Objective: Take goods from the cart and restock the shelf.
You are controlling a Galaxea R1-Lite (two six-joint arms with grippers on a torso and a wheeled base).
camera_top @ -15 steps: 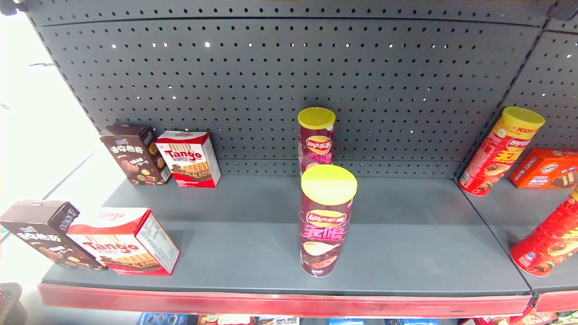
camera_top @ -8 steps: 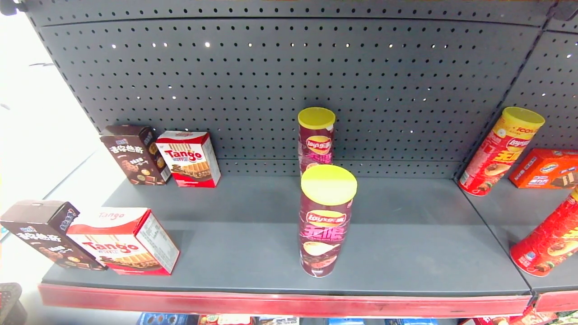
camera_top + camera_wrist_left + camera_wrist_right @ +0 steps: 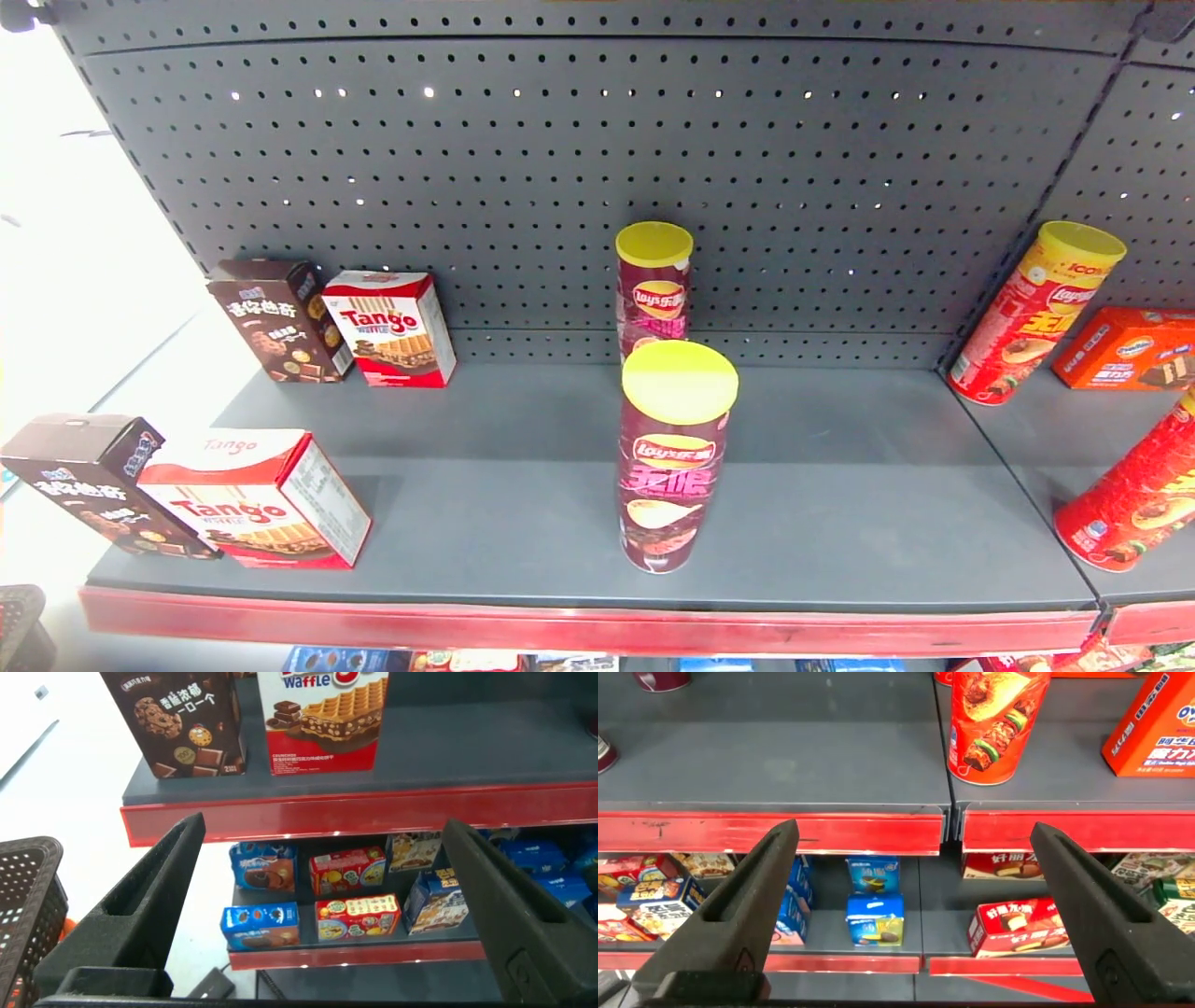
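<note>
My left gripper (image 3: pixel 324 829) has its fingers spread wide around nothing, and so has my right gripper (image 3: pixel 915 833). At the centre of the head view a tall maroon chip can with a yellow lid (image 3: pixel 674 457) stands upright on the grey metal shelf (image 3: pixel 840 504). A second maroon can (image 3: pixel 653 285) stands behind it.
</note>
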